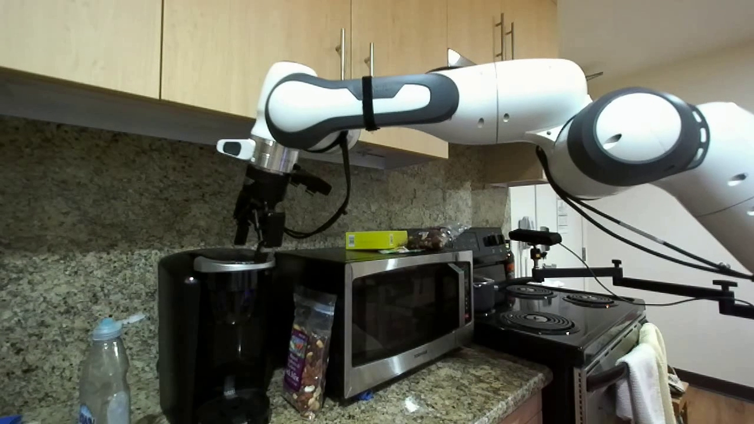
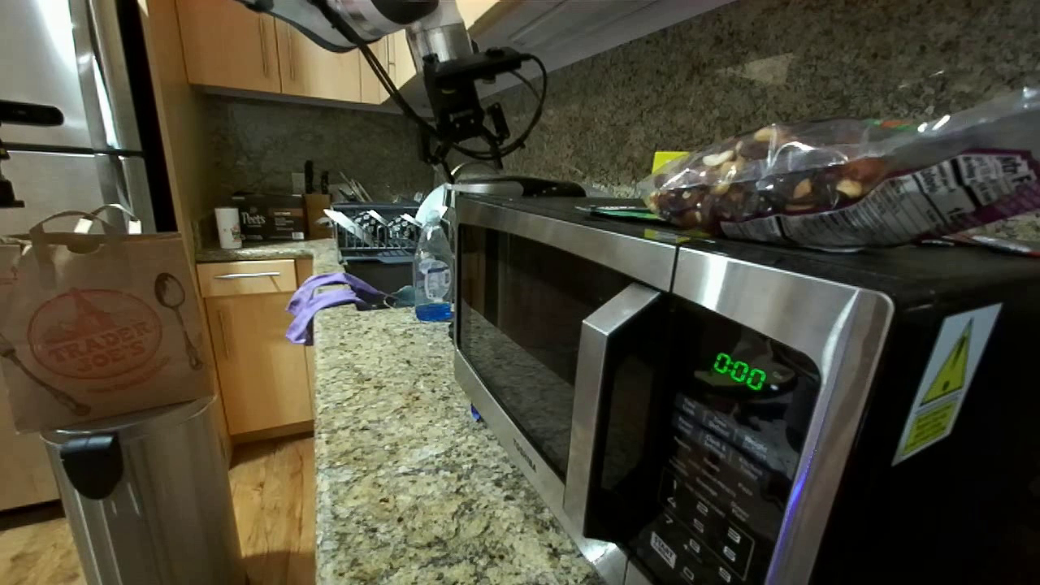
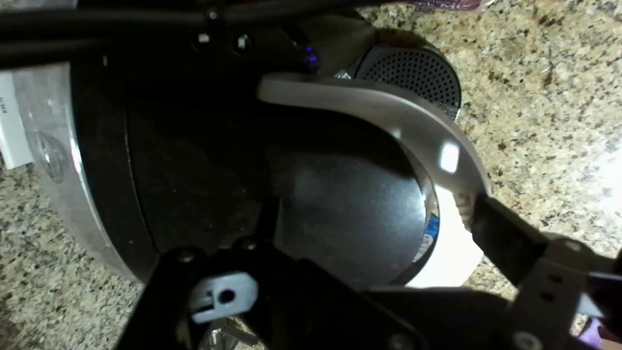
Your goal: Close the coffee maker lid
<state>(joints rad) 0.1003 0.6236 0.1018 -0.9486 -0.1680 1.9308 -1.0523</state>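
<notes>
Nearest stands the bottle (image 1: 106, 377), its foot cut off by the frame. Beside it on the speckled counter (image 1: 453, 391) is the coffee maker (image 1: 215, 338), its base running to the bottom edge. The lid (image 3: 335, 194) lies level on top, a silver handle (image 3: 413, 114) curving round the front; whether it is latched I cannot tell. The arm (image 1: 489, 100), cut off at the right, holds the gripper (image 3: 375, 209) right over the lid, fingers (image 3: 505, 238) wide apart. In the wrist view these and a blurred cable (image 3: 146, 22) hide parts of the top; whether a finger touches the handle cannot be made out.

Just beside the coffee maker a bag of nuts (image 1: 309, 359) stands tilted next to the microwave (image 1: 406, 312), so that side is tight; open air lies above the bottle. In an exterior view the microwave hides most of the coffee maker, and counter runs along its door to the front edge. Farther off are the stove (image 1: 554, 324) and, past the counter's edge, a bin (image 2: 154, 496) and fridge (image 2: 49, 73).
</notes>
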